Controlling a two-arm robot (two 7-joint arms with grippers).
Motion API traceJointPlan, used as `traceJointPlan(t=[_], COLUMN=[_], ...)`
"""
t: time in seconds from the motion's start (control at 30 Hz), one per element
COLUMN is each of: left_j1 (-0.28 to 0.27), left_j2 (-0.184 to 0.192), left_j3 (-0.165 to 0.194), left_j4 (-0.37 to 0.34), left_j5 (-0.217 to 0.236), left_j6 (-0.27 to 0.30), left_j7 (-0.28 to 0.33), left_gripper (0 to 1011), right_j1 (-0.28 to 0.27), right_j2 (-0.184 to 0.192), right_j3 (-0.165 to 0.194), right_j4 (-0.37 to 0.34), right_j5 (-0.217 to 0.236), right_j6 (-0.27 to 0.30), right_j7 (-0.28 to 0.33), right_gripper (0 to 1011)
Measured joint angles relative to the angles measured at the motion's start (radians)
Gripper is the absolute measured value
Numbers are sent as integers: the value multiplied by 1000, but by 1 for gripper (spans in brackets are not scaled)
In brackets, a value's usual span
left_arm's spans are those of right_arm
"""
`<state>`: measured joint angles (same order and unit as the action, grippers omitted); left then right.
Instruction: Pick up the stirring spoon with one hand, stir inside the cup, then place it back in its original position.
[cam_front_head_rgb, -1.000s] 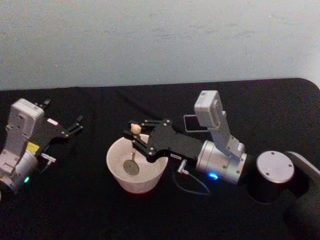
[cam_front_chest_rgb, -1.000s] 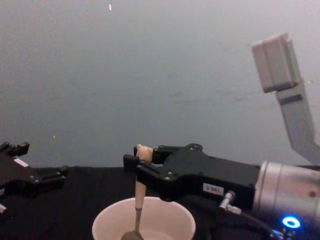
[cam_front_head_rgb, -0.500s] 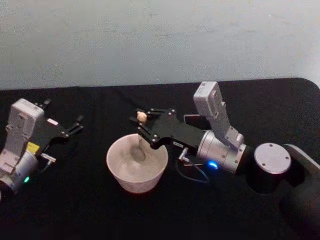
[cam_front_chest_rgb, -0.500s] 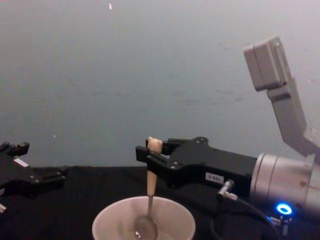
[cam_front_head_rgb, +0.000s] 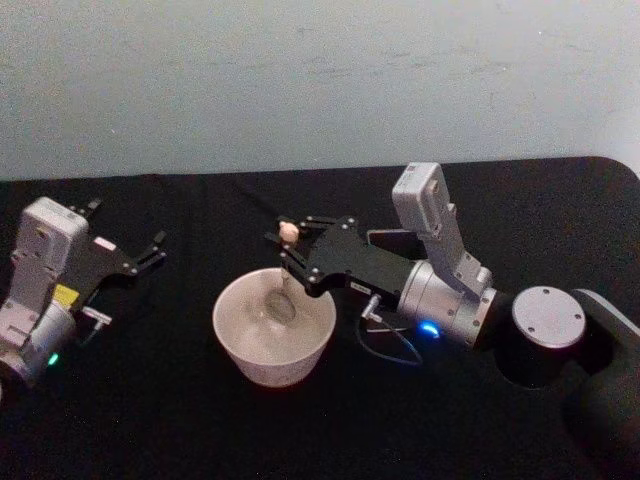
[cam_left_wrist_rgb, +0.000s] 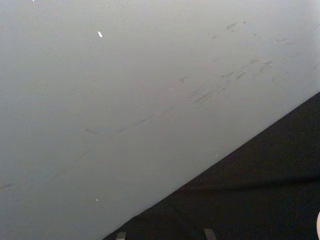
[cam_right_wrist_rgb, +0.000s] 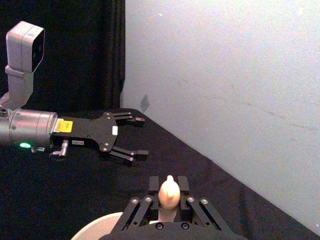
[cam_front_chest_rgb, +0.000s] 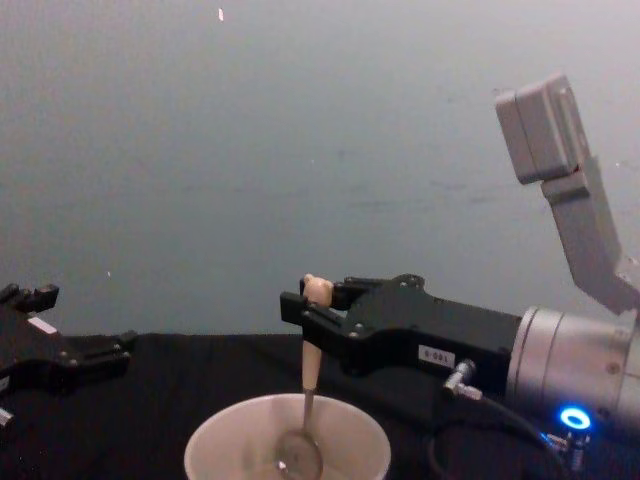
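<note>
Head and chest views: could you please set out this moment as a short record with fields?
right gripper: shut on the stirring spoon just below its bear head
stirring spoon: near upright, metal bowl down inside the cup
left gripper: open, idle to the cup's left, apart from it
holder: behind the right arm, partly hidden
stage: stirring; spoon not yet returned to the holder

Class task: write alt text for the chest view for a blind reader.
The right end effector, reaching in from the right, grips the stirring spoon nearly upright by its beige handle, its bowl down inside the cream cup. The left end effector rests open at the left edge.
</note>
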<state>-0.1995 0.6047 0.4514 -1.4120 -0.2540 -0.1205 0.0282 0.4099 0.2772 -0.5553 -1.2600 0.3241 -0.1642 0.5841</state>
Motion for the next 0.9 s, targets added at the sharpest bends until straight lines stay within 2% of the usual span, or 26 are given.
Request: traceJointPlan(t=[0.37, 0.9], left_j1=[0, 0], left_j2=[0, 0], left_j3=[0, 0], left_j4=[0, 0], left_j5=[0, 0], left_j6=[0, 0], left_j7=[0, 0], left_gripper=[1002, 1001], right_j1=[-8, -30], right_j2=[9, 73], right_j3=[10, 53], right_j4=[-35, -201], right_j5=[7, 58], right_j6=[5, 11], right_j7=[7, 12], right_gripper=[214, 214])
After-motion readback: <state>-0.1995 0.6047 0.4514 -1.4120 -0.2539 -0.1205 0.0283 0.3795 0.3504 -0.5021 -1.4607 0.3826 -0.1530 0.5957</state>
